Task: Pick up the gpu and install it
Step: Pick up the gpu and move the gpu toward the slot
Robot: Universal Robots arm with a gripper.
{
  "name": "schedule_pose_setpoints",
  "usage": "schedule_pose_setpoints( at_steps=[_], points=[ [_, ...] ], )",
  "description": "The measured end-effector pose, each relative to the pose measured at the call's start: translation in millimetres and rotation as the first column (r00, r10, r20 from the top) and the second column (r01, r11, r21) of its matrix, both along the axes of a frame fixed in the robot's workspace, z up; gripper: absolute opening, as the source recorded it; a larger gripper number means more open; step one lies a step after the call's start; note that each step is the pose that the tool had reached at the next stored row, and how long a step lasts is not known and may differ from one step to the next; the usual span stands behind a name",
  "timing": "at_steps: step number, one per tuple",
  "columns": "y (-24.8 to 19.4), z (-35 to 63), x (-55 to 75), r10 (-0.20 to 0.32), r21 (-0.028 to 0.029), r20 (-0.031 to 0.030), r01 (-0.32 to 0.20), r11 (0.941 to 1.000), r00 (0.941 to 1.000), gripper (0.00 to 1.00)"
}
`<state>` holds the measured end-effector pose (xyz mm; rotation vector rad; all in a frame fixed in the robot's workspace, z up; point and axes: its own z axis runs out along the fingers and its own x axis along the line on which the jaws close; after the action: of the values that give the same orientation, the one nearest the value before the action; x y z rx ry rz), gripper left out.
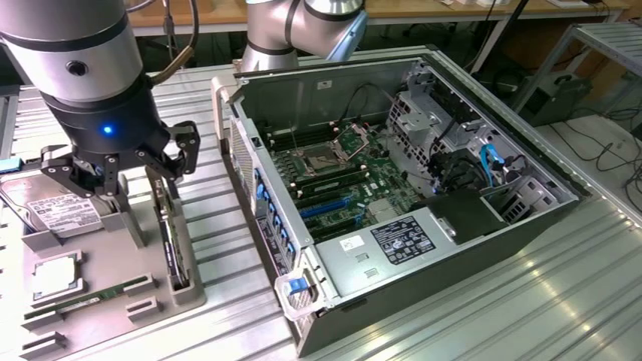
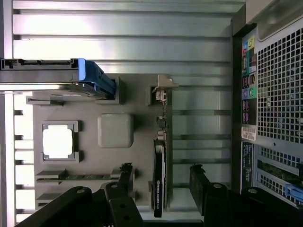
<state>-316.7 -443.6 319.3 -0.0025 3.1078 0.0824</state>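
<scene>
The gpu (image 1: 173, 248) is a thin dark card standing on its edge in a slot of the grey holder tray (image 1: 110, 259), on the exterior view's left. In the wrist view I look down on the gpu's (image 2: 160, 175) top edge, with its pale metal bracket (image 2: 163, 87) at the far end. My gripper (image 1: 137, 180) hangs just above the card. The gripper (image 2: 161, 168) is open, one black finger (image 2: 125, 172) on each side of the card and not touching it. Nothing is held.
The open computer case (image 1: 522, 226) lies on the exterior view's right, with its motherboard (image 1: 341, 177) and blue slots exposed. The tray also holds a hard drive (image 1: 50, 203), a processor (image 1: 56, 274) and a green memory stick (image 1: 95, 297). Everything rests on a ribbed metal table (image 1: 522, 301).
</scene>
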Motion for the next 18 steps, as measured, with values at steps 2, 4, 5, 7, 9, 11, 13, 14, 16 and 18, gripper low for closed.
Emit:
schedule_pose_setpoints(
  at_steps=[2,4,5,7,9,11,13,14,16,18],
  points=[
    [-0.1,-2.1,0.0,0.0,0.0007,0.0005,0.0,1.0,1.0,0.6],
    [-0.3,-4.0,0.0,0.0,0.0013,0.0011,0.0,1.0,1.0,0.6],
    [-0.5,-5.0,0.0,0.0,0.0018,0.0015,0.0,1.0,1.0,0.6],
    [-0.7,-6.8,0.0,0.001,0.0026,0.0023,-0.001,1.0,1.0,0.6],
    [-0.9,-8.7,0.0,0.001,0.0031,0.0029,-0.001,1.0,1.0,0.6],
    [-1.1,-10.7,0.0,0.001,0.0037,0.0035,-0.001,1.0,1.0,0.6],
    [-1.4,-13.2,0.0,0.001,0.0046,0.0042,-0.001,1.0,1.0,0.6],
    [-1.5,-14.3,0.0,0.001,0.0049,0.0046,-0.001,1.0,1.0,0.6],
    [-1.6,-16.3,0.0,0.001,0.0053,0.0057,-0.001,1.0,1.0,0.6],
    [-1.7,-18.0,0.0,0.001,0.0052,0.0067,-0.001,1.0,1.0,0.6]
  ],
)
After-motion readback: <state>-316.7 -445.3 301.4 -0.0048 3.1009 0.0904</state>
